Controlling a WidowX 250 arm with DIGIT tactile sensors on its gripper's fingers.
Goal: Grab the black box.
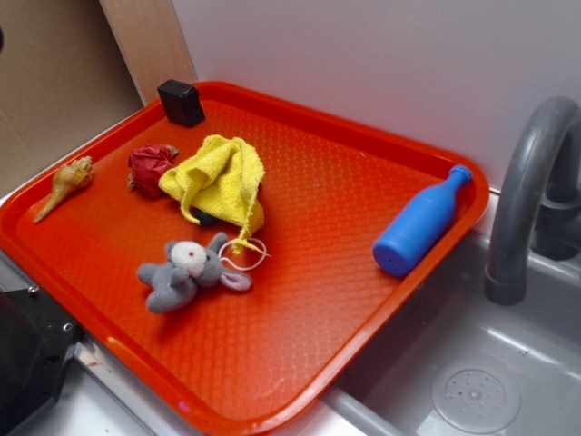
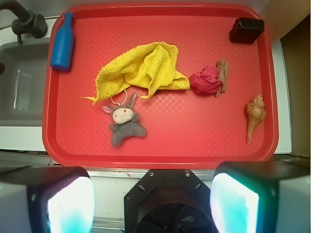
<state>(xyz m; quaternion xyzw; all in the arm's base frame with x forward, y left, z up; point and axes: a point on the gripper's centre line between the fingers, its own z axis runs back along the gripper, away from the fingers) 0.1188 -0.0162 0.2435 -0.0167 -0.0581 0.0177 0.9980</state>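
The black box (image 1: 182, 102) is a small matte cuboid standing in the far left corner of the red tray (image 1: 381, 263). In the wrist view the black box (image 2: 247, 30) lies at the tray's top right corner. My gripper (image 2: 153, 204) hangs high above the tray's near edge, far from the box. Its two glowing fingers (image 2: 68, 204) stand wide apart with nothing between them, so it is open. The gripper itself does not show in the exterior view.
On the tray lie a red wad (image 2: 206, 81), a yellow cloth (image 2: 141, 70), a grey plush mouse (image 2: 124, 121), a seashell (image 2: 254, 116) and a blue bottle (image 2: 63, 41). A sink (image 1: 490, 381) with a grey faucet (image 1: 531, 182) adjoins the tray.
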